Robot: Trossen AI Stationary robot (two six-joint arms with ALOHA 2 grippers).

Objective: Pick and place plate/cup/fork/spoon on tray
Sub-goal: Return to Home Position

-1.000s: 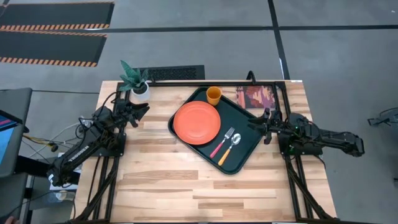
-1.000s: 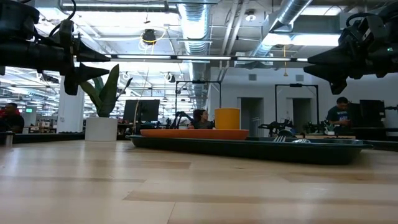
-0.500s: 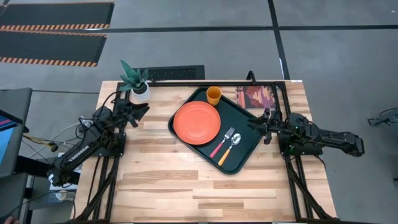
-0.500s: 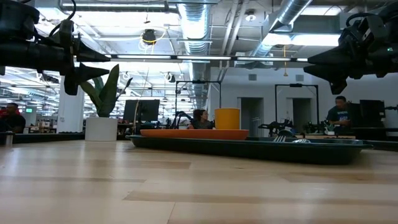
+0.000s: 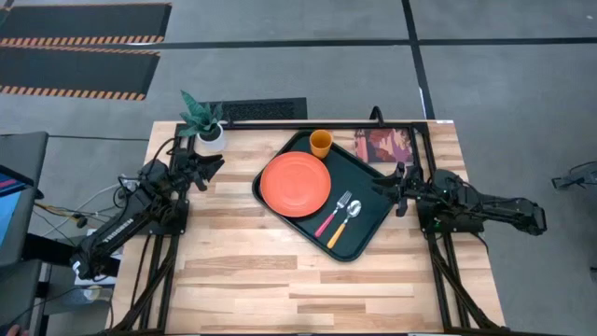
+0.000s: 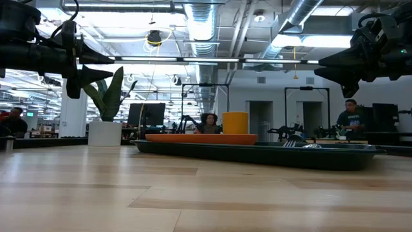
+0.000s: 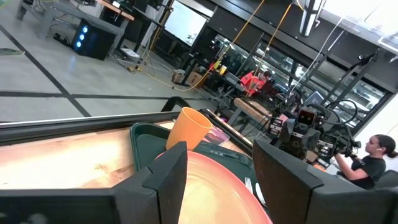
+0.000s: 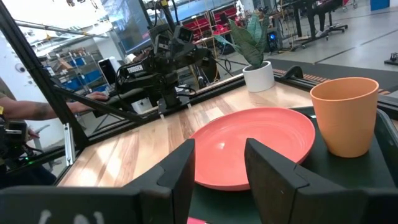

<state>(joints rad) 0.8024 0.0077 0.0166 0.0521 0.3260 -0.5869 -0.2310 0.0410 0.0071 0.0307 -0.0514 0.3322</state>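
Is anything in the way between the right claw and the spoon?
No, nothing visible. The right claw hangs open by the tray edge, with only bare tray between it and the spoon.

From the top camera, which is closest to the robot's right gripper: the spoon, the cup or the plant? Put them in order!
From the right gripper:
1. spoon, on the tray, at the end beside the gripper.
2. cup, at the tray's far corner.
3. plant, off the tray, far to the left.
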